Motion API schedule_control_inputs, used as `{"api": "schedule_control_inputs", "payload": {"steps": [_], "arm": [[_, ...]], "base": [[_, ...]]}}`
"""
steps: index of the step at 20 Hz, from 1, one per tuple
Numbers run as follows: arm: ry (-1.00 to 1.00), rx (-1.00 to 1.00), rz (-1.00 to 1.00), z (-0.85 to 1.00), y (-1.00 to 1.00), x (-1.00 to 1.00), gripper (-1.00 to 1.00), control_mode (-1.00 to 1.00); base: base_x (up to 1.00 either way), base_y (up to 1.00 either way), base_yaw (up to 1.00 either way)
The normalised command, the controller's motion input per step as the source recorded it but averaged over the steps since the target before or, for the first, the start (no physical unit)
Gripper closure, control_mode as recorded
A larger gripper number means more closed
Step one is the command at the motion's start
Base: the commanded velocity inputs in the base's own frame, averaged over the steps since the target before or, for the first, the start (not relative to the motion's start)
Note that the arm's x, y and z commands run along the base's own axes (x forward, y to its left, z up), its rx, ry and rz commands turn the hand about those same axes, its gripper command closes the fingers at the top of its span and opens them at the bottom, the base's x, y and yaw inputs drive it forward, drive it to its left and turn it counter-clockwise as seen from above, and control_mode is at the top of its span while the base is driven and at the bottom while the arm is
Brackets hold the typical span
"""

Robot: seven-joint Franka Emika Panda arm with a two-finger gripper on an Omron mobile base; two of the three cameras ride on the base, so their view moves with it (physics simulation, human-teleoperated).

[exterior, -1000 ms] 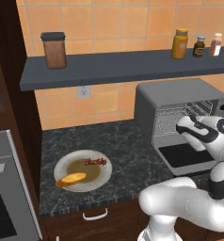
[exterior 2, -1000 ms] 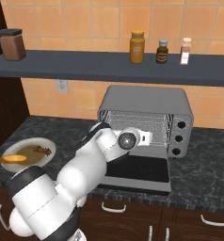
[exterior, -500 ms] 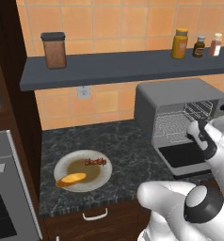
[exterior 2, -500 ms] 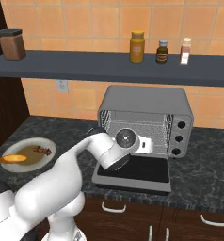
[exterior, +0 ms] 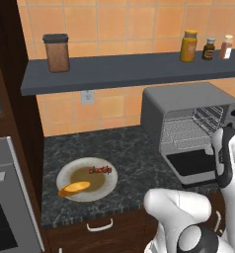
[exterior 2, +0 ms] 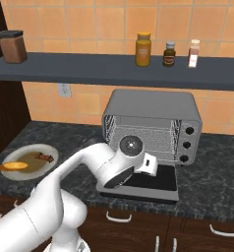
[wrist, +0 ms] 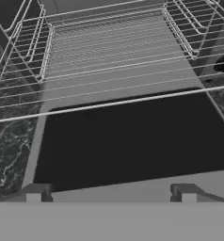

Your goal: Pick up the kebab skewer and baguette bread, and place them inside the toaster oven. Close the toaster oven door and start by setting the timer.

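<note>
Kitchen corner I'm looking into: orange tile, dark stone, dark wood.

I see an orange tiled wall [exterior: 114, 29] with a white outlet [exterior: 87, 97] below a long grey shelf [exterior: 124, 71]. On the shelf stand a brown canister [exterior: 57, 52] at the left and three small jars [exterior: 207, 47] at the right. The counter [exterior: 134, 153] is speckled black stone over dark wood drawers with pale handles [exterior 2: 118, 217]. A steel built-in oven [exterior: 8, 197] sits at far left beside a tall dark cabinet [exterior: 11, 74].

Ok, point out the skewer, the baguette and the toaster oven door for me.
skewer [exterior: 100, 170], left base view, on the dark red chunks at mid-stick.
baguette [exterior: 74, 188], left base view, on the middle of the loaf.
toaster oven door [exterior 2: 148, 180], right base view, on the dark glass of the lowered panel.
</note>
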Motion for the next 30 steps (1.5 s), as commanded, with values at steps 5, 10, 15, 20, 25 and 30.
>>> {"api": "schedule_control_inputs", "payload": {"steps": [5,10,15,20,25,30], "arm": [[0.05,0.17,0.00,0.41,0.77,-0.08,-1.00,-1.00],[0.12,0.13,0.03,0.30,0.88,-0.15,-1.00,-1.00],[0.16,0.04,0.11,0.08,0.99,-0.01,-1.00,-1.00],[0.11,0.00,0.24,0.00,1.00,0.00,-1.00,-1.00],[0.07,-0.02,0.60,-0.07,1.00,-0.01,-1.00,-1.00],[0.01,0.00,0.82,-0.40,0.83,-0.04,-1.00,-1.00]], "base": [[0.00,0.00,0.00],[0.00,0.00,0.00],[0.00,0.00,0.00],[0.00,0.00,0.00],[0.00,0.00,0.00],[0.00,0.00,0.00]]}}
